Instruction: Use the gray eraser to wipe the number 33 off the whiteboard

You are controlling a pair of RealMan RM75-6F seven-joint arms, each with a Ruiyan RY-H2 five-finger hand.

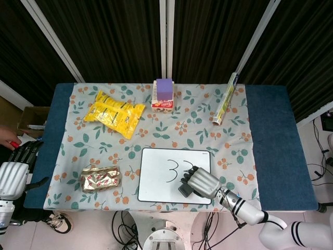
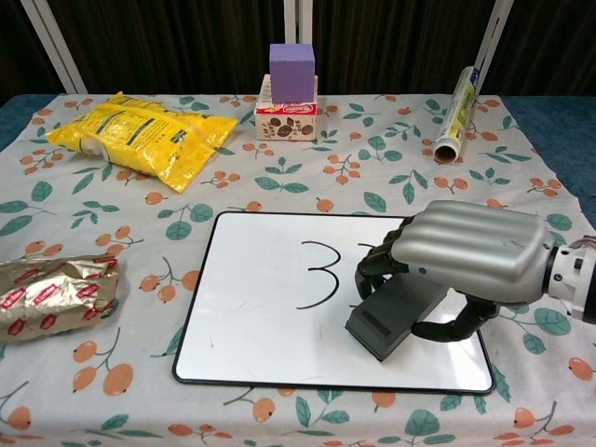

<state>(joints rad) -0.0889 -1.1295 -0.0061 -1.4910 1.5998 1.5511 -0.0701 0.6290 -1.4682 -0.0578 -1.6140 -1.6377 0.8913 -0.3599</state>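
My right hand (image 2: 470, 250) gripped the gray eraser (image 2: 395, 315), pressed on the whiteboard (image 2: 251, 317) over the second 3 | first 3 (image 2: 317, 275) stood bare just beside | my left hand (image 1: 14, 174) hung off the table (image 1: 276, 151), apparently empty, fingers hard to read.

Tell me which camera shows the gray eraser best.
The chest view. There the gray eraser is large and close, lying on the whiteboard under the right hand, its lower end clear of the fingers. The head view shows only a small dark corner beside that hand.
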